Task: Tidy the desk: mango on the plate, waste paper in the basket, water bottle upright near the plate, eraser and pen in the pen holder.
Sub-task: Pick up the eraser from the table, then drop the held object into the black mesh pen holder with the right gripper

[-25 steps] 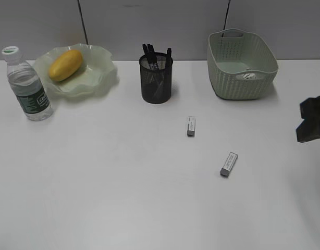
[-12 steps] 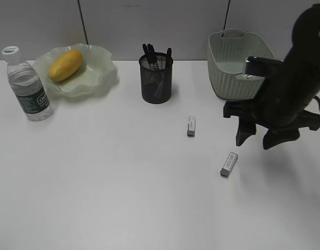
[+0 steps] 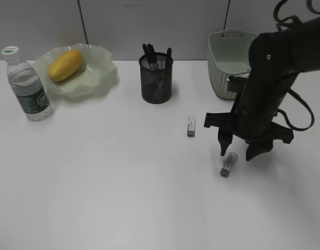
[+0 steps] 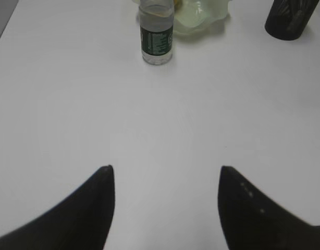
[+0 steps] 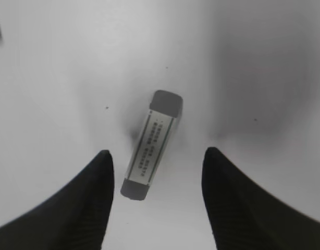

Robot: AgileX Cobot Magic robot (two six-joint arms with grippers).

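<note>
Right gripper (image 3: pixel 237 150) is hanging over the near eraser (image 3: pixel 229 164) with its jaws spread wide and nothing in them. In the right wrist view the eraser (image 5: pixel 151 144) sits between the two fingers, but it's skewed to them, with one end close to the left finger (image 5: pixel 92 192). Left gripper (image 4: pixel 165 208) is open too, empty, parked over bare desk (image 4: pixel 71 104) well away from everything.

Looks like most of the tidy-up is done already: mango (image 3: pixel 65 64) on the plate (image 3: pixel 100 70), bottle (image 3: pixel 27 86) upright just beside it, a pale wad that's probably the paper in the basket (image 3: pixel 225 70), pens in the holder (image 3: pixel 156 79). Two erasers left, the other eraser (image 3: pixel 191 126) sitting between the holder and the arm.

What I'd worry about: that skew. Closing as-is, I'd guess one finger hits a corner first, so the eraser could spin or squirt out instead of getting pinched. It's also low and flat, so coming down short means grabbing air, and too far jams the tips on the desk.

Room-wise it's easy. Open desk all around the eraser, the second one well apart, basket behind the arm. The holder's mouth is already crowded with pens, but the basket has room for the drop.
</note>
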